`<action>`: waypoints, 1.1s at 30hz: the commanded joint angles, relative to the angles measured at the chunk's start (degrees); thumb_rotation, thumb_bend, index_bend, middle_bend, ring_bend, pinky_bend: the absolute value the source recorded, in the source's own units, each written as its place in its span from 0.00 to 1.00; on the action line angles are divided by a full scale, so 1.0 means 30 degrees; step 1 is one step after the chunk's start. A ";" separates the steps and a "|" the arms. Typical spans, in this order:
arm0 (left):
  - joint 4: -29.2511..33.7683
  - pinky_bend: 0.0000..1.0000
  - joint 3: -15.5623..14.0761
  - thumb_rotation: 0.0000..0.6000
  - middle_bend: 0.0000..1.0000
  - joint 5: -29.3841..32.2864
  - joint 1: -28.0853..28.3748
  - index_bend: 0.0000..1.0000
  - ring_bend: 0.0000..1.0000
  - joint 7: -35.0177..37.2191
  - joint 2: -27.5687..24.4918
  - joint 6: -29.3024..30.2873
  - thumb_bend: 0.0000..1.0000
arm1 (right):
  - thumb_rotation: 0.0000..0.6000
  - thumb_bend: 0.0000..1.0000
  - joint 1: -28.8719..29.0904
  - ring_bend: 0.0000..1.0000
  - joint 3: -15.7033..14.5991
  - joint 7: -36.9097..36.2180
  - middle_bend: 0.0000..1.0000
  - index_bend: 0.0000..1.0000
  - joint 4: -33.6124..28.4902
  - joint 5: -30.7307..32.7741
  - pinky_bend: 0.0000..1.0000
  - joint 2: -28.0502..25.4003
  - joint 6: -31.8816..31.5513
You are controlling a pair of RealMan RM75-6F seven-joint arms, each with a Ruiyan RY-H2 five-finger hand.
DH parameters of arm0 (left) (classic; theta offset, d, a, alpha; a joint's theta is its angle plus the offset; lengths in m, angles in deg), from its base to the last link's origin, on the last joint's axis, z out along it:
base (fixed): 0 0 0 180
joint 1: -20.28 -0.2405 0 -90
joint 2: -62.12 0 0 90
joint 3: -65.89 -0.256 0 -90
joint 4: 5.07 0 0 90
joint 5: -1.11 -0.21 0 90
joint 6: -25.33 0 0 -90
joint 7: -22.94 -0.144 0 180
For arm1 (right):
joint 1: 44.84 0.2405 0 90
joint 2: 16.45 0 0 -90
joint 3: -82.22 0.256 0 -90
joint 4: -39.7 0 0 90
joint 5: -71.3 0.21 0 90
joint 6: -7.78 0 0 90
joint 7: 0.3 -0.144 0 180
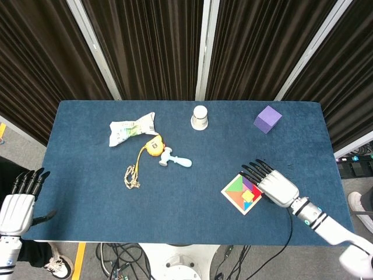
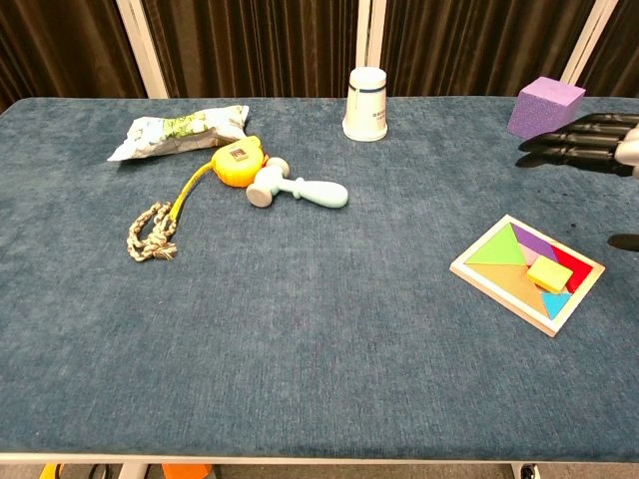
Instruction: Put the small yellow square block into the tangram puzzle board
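The small yellow square block (image 2: 549, 274) lies on the tangram puzzle board (image 2: 480, 270) among its coloured pieces, near the table's front right; it also shows in the head view as the yellow block (image 1: 248, 196) on the board (image 1: 231, 193). My right hand (image 1: 276, 185) hovers just right of the board with fingers spread and nothing in it; only its fingertips (image 2: 559, 145) show at the chest view's right edge, well above the board. My left hand (image 1: 19, 202) hangs open off the table's left front corner.
A purple cube (image 2: 545, 110) and a white cup (image 2: 366, 90) stand at the back. A snack bag (image 2: 180, 131), yellow tape measure (image 2: 238, 164), pale blue toy hammer (image 2: 297, 189) and a knotted rope (image 2: 152, 237) lie on the left half.
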 commanded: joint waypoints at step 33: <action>-0.1250 0.05 -0.0108 1.00 0.04 -0.0091 0.0025 0.10 0.00 0.1520 0.0407 -0.0167 0.00 | 0.49 1.00 -0.2383 0.00 0.1558 0.3358 0.00 0.35 -0.4262 0.6176 0.00 0.0039 0.3698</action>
